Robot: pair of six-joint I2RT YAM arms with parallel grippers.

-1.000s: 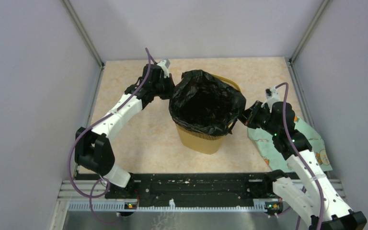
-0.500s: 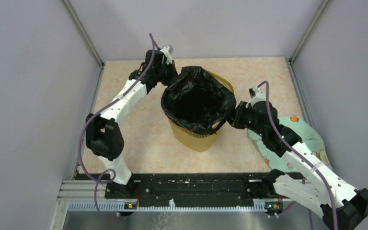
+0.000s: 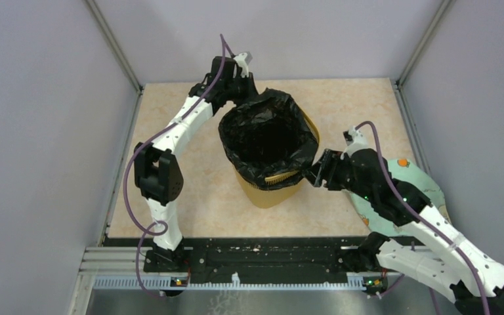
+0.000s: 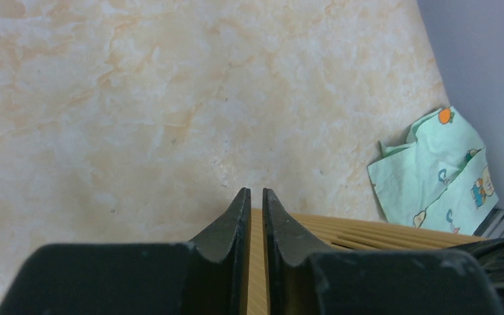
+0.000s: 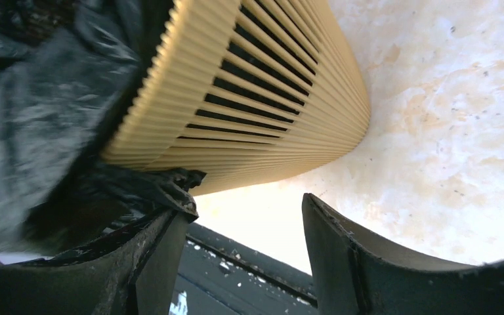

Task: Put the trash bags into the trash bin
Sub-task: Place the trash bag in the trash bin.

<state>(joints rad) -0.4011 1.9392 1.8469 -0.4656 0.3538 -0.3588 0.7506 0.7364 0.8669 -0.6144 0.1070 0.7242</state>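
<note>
Black film of the trash bag lined the yellow trash bin, its edge folded out over most of the rim. Thin, floppy, slippery and easily torn, it looked best pinched at a gathered fold of that hem, not at a single layer. The right gripper stood wide open beside the slotted band with loose film draped on one finger, the left gripper showed only an empty slit, and how deep the bag reached was lost in blackness.
</note>
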